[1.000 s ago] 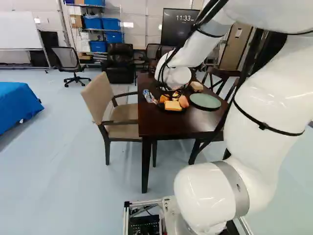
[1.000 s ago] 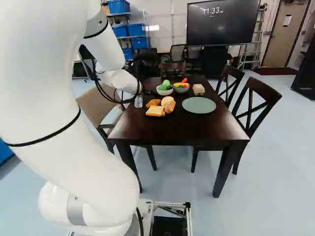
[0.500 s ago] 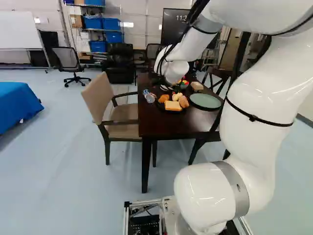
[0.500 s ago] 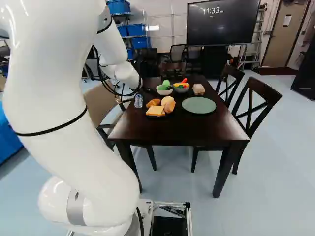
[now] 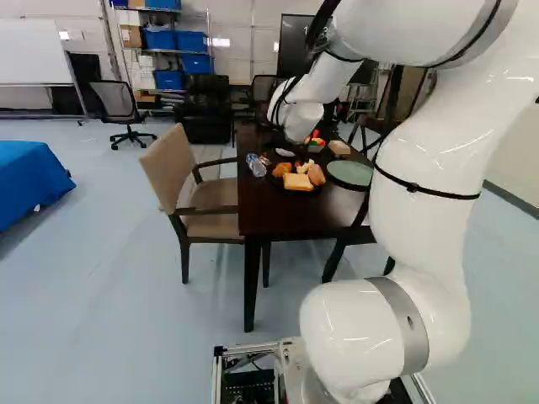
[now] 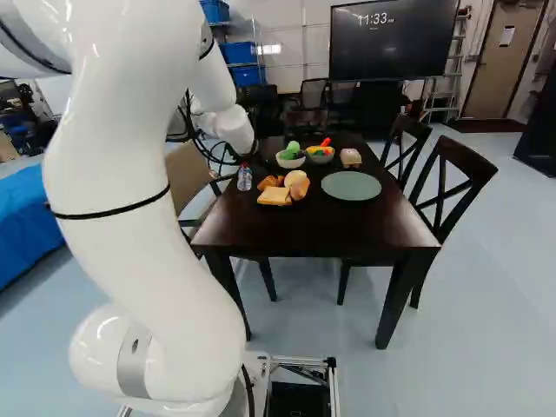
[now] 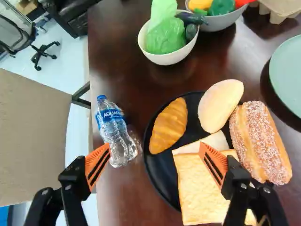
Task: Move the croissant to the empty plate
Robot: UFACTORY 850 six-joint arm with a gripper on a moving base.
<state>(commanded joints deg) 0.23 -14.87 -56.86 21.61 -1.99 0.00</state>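
My gripper (image 6: pixel 254 160) hangs low over the table's far left part in the right base view, small and dark below the white wrist. In the wrist view the gripper (image 7: pixel 154 159) stands wide open, nothing held between its orange pads. Ahead of the fingers, the golden croissant (image 7: pixel 170 126) lies on a black plate (image 7: pixel 156 181), beside a round bun (image 7: pixel 220 106), sliced bread (image 7: pixel 200 188) and a sugared roll (image 7: pixel 261 141). One finger overlaps the bread in view; contact cannot be told. The green plate (image 6: pixel 351 185) stands right of the black one and holds nothing.
A water bottle (image 7: pixel 115 129) stands close by one finger, left of the black plate. Beyond are a bowl of green vegetables (image 7: pixel 164 52), a second bowl (image 7: pixel 221 21) and an egg carton (image 6: pixel 350 157). A beige armchair (image 5: pixel 202 189) flanks the table (image 6: pixel 304 230).
The arm has swung; its wrist and gripper moved rightward in the right base view, and the croissant now shows more plainly in the left base view. The base and the food stayed put.
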